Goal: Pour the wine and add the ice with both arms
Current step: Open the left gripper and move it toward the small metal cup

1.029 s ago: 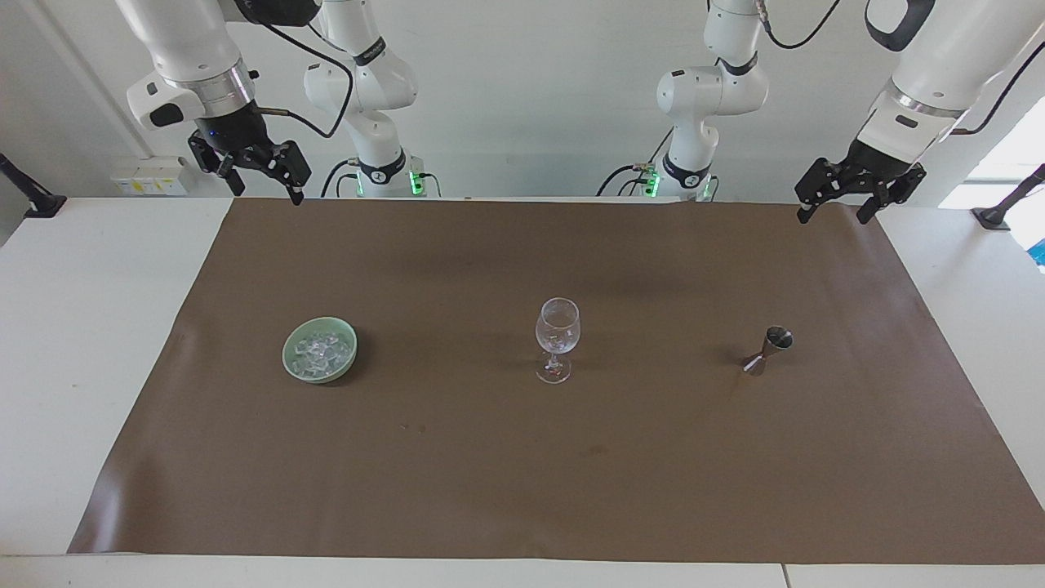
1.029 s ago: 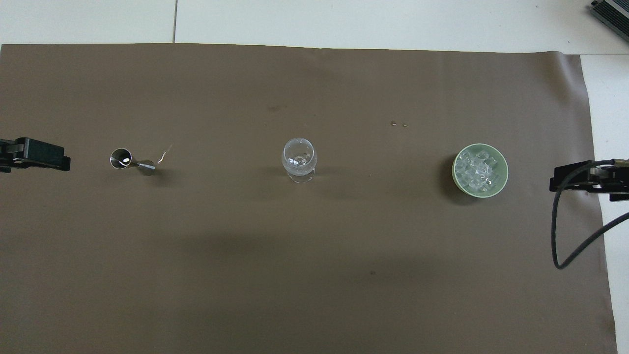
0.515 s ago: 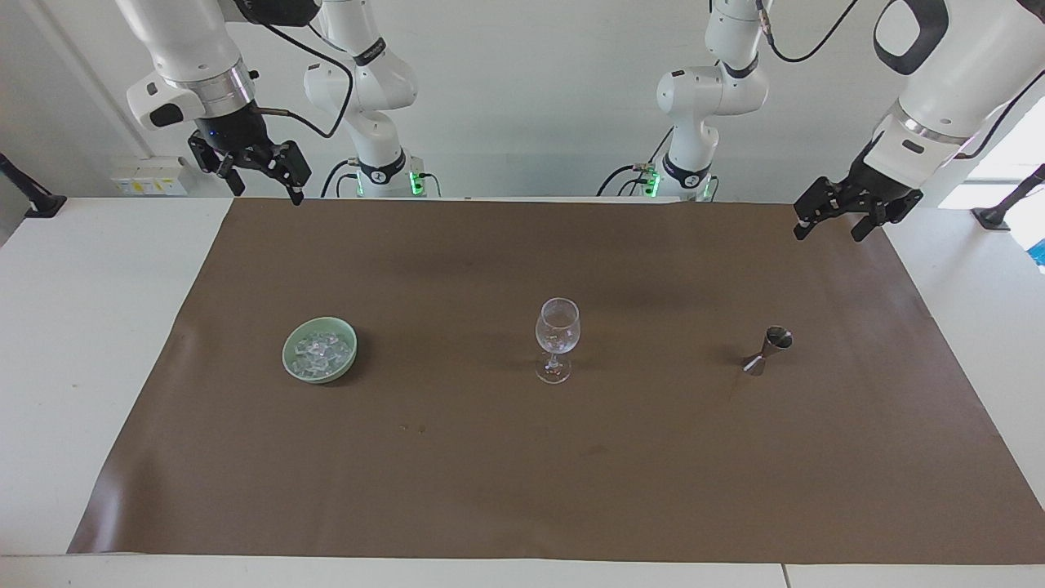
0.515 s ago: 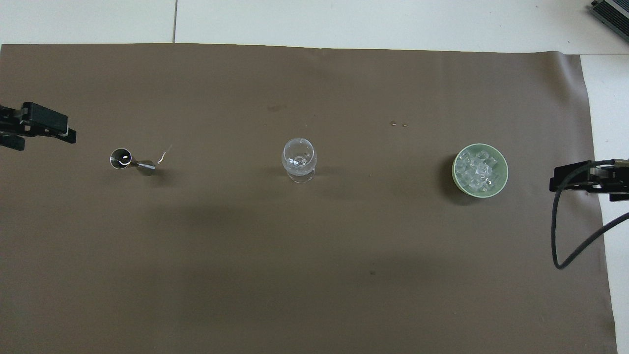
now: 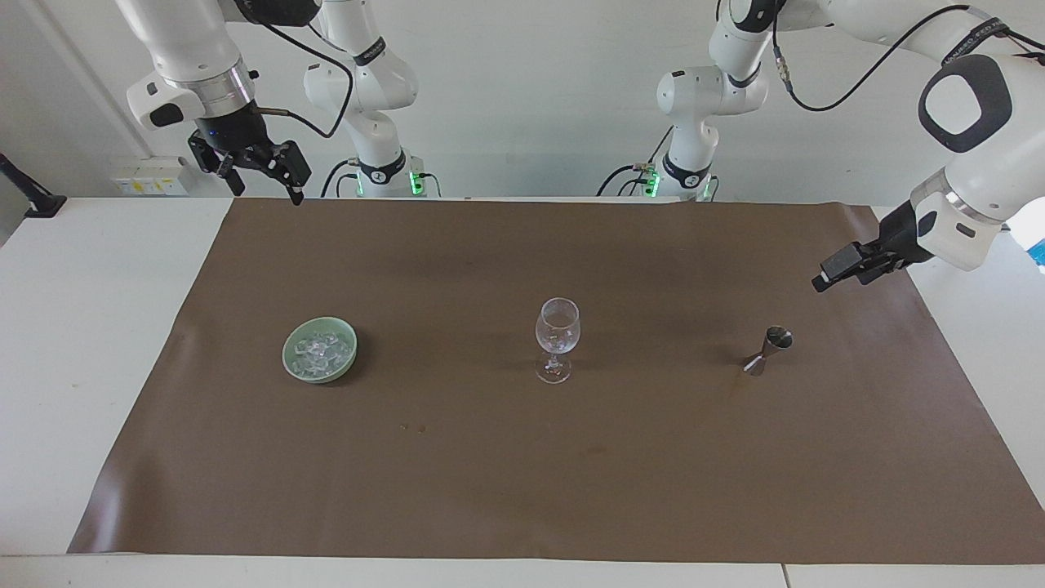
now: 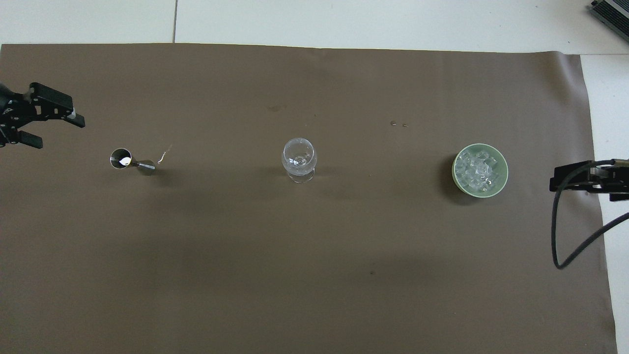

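Since the earlier frames the left hand point(image 5: 833, 274) has come down from the mat's side edge and now hangs over the mat point(image 5: 522, 490) at the left arm's end, near the jigger point(image 5: 767, 351) but apart from it, fingers spread and holding nothing; the right hand point(image 5: 260, 174) has stayed put, raised over the mat's side edge at the right arm's end, also open and empty. Ice point(image 5: 320, 351) lies heaped in a green bowl point(image 5: 291, 362) on the mat toward the right arm's end, a loose pile with no one long axis. An upright wine glass point(image 5: 558, 336) stands mid-mat, stem vertical; whether it holds anything cannot be told. Bowl, glass and jigger sit in one row along the counter point(image 5: 98, 343). From overhead the jigger point(image 6: 131, 161) shows its open mouth with a bright glint inside, and the left hand point(image 6: 46, 117) shows both fingers parted; the facing view shows that hand side-on. Overhead only the tip of the right hand point(image 6: 570, 179) shows beside the bowl point(image 6: 502, 182).
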